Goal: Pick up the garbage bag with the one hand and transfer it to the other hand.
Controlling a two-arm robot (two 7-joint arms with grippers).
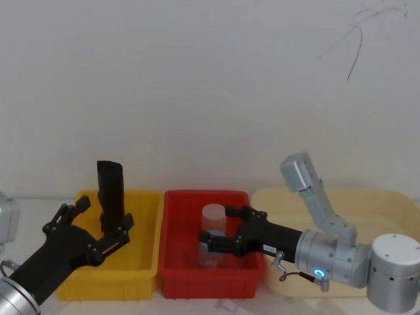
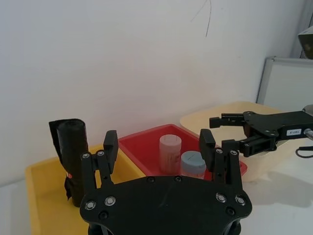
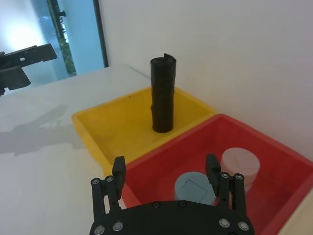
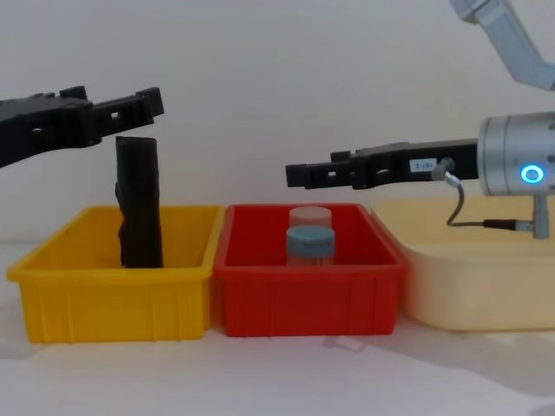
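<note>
Garbage bag [image 4: 140, 204] first: the black roll stands upright on its end in the yellow bin [image 4: 113, 303], its top rising clear above the rim, a small red mark showing low on its side from the left wrist view. From where I stand nothing is touching it. The left gripper [image 1: 106, 211] hovers over that bin with its fingers spread apart and nothing between them; from the chest view it sits about level with the bag's top or a little above it, and its own wrist camera has the roll off to one side of the fingers rather than in the gap. Next door is the red bin [image 4: 303, 303], holding a pale jar [image 1: 213, 213] and a blue-lidded jar [image 4: 310, 245]. Above those the right gripper [image 1: 217, 224] reaches in from its silver arm with the blue ring light [image 4: 531, 174], fingers likewise parted and empty, well apart from the bag. A cream tray [image 4: 477, 286] sits beyond it on the white bench [image 4: 277, 373]. To my eye the job has barely begun: the approach looks close, but closing on the roll, lifting it out of the bin and passing it across are all left to do.
</note>
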